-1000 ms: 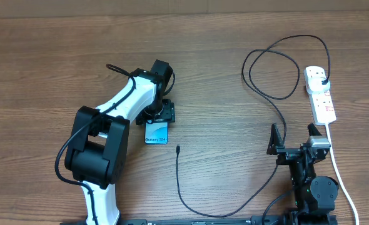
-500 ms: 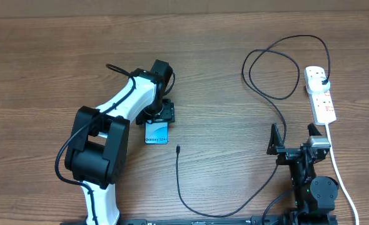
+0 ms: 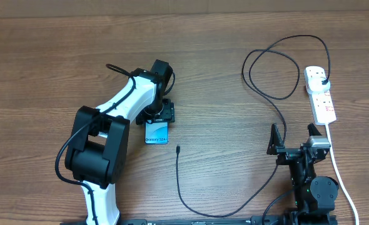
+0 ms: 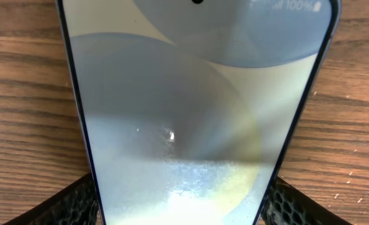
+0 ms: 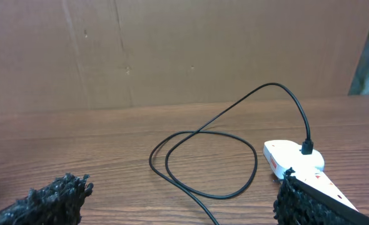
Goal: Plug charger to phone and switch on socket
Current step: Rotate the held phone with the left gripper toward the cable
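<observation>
The phone (image 3: pixel 156 133) lies flat on the table with its light blue screen up, and it fills the left wrist view (image 4: pixel 197 125). My left gripper (image 3: pixel 158 115) sits over its far end, with one finger against each long edge (image 4: pixel 178 212). The charger cable (image 3: pixel 278 94) runs from its black plug (image 3: pixel 323 81) in the socket (image 3: pixel 320 103) through loops to the connector tip (image 3: pixel 178 149), which lies loose just right of the phone. My right gripper (image 3: pixel 293 140) is open and empty near the front edge. It faces the cable loop (image 5: pixel 203 134) and the socket (image 5: pixel 294 159).
The socket's white cord (image 3: pixel 338 169) runs down the right side past my right arm. The black cable curves along the front edge (image 3: pixel 222 212) between the two arm bases. A brown cardboard wall (image 5: pixel 172 50) stands behind the table.
</observation>
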`<state>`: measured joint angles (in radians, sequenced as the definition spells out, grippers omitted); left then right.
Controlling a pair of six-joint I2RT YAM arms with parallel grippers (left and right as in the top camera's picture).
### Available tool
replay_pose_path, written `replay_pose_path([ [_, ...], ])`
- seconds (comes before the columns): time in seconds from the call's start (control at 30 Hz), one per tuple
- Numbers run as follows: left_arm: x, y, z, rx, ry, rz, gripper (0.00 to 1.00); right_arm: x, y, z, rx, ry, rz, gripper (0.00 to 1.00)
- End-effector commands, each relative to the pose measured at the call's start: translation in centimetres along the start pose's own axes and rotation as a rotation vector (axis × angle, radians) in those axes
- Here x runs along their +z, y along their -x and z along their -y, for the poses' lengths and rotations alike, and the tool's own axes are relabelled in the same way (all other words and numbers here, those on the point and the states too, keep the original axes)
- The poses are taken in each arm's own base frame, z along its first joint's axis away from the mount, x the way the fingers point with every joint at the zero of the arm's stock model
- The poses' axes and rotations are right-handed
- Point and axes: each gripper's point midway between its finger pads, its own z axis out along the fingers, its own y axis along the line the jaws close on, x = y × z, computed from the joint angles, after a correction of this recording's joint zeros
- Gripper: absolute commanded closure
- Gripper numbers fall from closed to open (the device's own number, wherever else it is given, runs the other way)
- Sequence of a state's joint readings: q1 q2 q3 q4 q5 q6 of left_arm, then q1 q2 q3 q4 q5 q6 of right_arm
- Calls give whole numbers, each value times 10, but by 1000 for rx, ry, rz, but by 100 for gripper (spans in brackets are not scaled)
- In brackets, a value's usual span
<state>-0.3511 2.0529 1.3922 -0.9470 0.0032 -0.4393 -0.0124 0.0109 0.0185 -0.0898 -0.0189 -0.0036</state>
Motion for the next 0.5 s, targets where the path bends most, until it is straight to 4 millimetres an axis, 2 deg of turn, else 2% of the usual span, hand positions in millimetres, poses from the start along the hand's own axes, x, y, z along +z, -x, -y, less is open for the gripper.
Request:
replay_pose_path([
  [0.0,3,-1,-4,-21,-2,-12,42,0,-2,1,-6,-4,5,0],
  [0.4,2,-1,-2,-21,-13,-10,42,0,-2,1,-5,-4,5,0],
  [0.47,2,-1,-2,-21,-13,-11,38,0,-2,1,-5,-4,5,0],
])
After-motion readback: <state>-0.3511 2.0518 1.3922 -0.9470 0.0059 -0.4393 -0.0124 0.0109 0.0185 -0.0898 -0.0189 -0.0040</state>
